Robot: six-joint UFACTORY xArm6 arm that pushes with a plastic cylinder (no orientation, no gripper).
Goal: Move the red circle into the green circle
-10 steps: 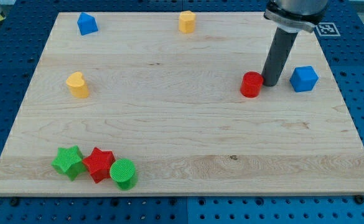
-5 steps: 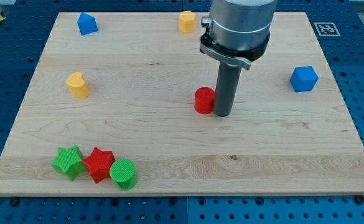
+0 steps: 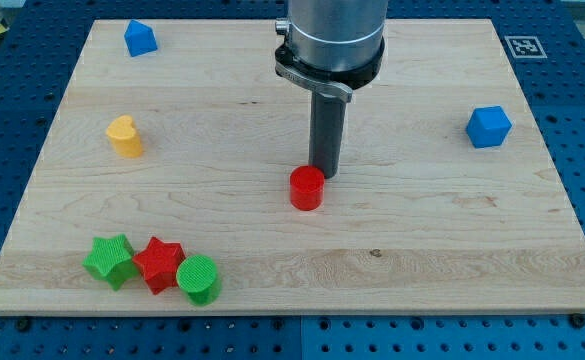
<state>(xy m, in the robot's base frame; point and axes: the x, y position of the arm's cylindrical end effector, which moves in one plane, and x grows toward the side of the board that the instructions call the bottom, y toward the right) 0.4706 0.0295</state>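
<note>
My tip (image 3: 324, 176) is a plain rod end, grasping nothing; this tool presses against the upper-right edge of the one red circle (image 3: 307, 188), which sits just below-left of it near mid-counter (image 3: 272, 250). Far down-left of the tip stand three blocks in a touching row: one green circle (image 3: 199, 279), one red star (image 3: 158, 264), one green star (image 3: 109, 260). Left of the tip is one yellow heart-shaped block (image 3: 125, 136). Two blue blocks: a cube (image 3: 488, 127) to the right, a triangular one (image 3: 140, 38) far up-left.
</note>
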